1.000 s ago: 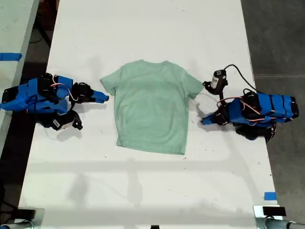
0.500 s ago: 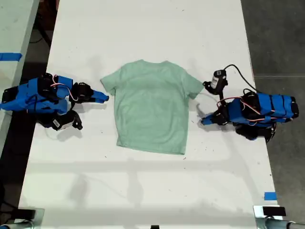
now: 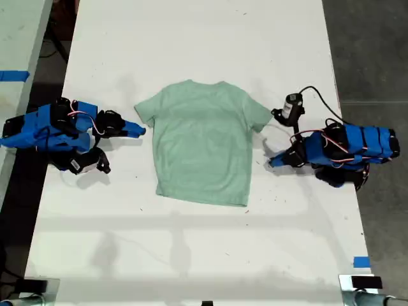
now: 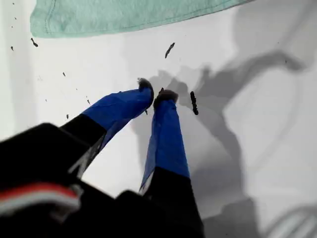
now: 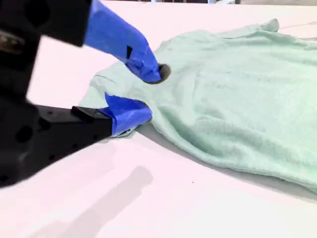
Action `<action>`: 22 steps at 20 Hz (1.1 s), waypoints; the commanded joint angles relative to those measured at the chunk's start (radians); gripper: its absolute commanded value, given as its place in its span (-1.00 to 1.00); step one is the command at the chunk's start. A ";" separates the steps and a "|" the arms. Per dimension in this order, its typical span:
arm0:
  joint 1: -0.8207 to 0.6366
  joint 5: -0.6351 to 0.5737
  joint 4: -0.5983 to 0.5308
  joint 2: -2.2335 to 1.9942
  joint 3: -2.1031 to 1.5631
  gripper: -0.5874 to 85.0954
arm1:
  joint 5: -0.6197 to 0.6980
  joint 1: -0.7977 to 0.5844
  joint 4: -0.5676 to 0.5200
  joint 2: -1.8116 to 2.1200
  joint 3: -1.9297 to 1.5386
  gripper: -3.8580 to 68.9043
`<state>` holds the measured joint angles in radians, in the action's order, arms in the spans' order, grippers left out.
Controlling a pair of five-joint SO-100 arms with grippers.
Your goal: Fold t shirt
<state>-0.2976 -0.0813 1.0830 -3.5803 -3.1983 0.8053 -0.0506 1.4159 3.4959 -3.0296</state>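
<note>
Long white table (image 3: 191, 38) fills the middle of the exterior view. The pale mint-green short-sleeved soft-fabric t shirt (image 3: 203, 143) lies flat and fully spread at frame centre, neck toward the top, hem toward the bottom, both sleeves out. No fold is visible anywhere, so I judge the task is at its very start: sleeves, sides and the bottom-to-top fold are all left to do. Two blue-and-black arms lie low on the table, one at each side of the shirt. My first gripper (image 3: 273, 162) is at the exterior view's right, just beside the shirt's side edge but apart from it. The first wrist view shows its blue tips (image 4: 157, 94) nearly pinched together over bare table with nothing between them, and the shirt edge (image 4: 124, 17) lies clear ahead of them. My second gripper (image 3: 139, 131) is at the exterior view's left, at the sleeve (image 3: 145, 113). In the second wrist view its jaws (image 5: 143, 94) stand partly apart at the sleeve edge (image 5: 106, 84), with the lower finger at the cloth. I see no clamp on the cloth yet, so the likely next step is moving my first gripper toward the shirt's side edge. A small black camera on a cable (image 3: 292, 107) sits right of centre, and a blue tape scrap (image 3: 361, 262) is at lower right.
</note>
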 commanded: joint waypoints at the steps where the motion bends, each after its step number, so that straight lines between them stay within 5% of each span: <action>1: 0.006 0.000 -0.005 -0.006 -0.009 -0.77 | 0.012 0.003 -0.028 0.009 -0.058 -0.78; 2: 0.006 0.000 -0.005 -0.006 -0.009 -0.77 | -0.014 0.003 -0.028 0.009 -0.058 -0.79; 5: 0.006 0.000 -0.005 -0.006 -0.009 -0.77 | -0.463 0.046 -0.028 0.009 -0.058 -0.77; 7: 0.006 0.000 -0.005 -0.006 -0.009 -0.77 | -0.591 0.061 -0.028 0.009 -0.058 -0.77; 10: 0.006 0.000 -0.005 -0.006 -0.009 -0.77 | -0.407 0.040 -0.028 0.009 -0.058 -0.76; 17: 0.006 0.000 -0.005 -0.006 -0.009 -0.77 | -0.727 0.061 -0.037 0.011 -0.058 -0.75; 18: 0.006 0.000 -0.005 -0.006 -0.009 -0.77 | -0.661 0.043 -0.137 0.011 -0.067 -0.76; 20: 0.006 0.000 -0.005 -0.006 -0.009 -0.77 | -0.578 -0.014 -0.215 0.009 -0.040 -0.53; 22: 0.006 0.000 -0.005 -0.006 -0.009 -0.77 | -0.528 -0.138 -0.120 -0.140 0.133 -0.19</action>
<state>-0.2976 -0.0813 1.0830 -3.5803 -3.1983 0.2270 -0.0844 1.2609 3.4760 -3.0250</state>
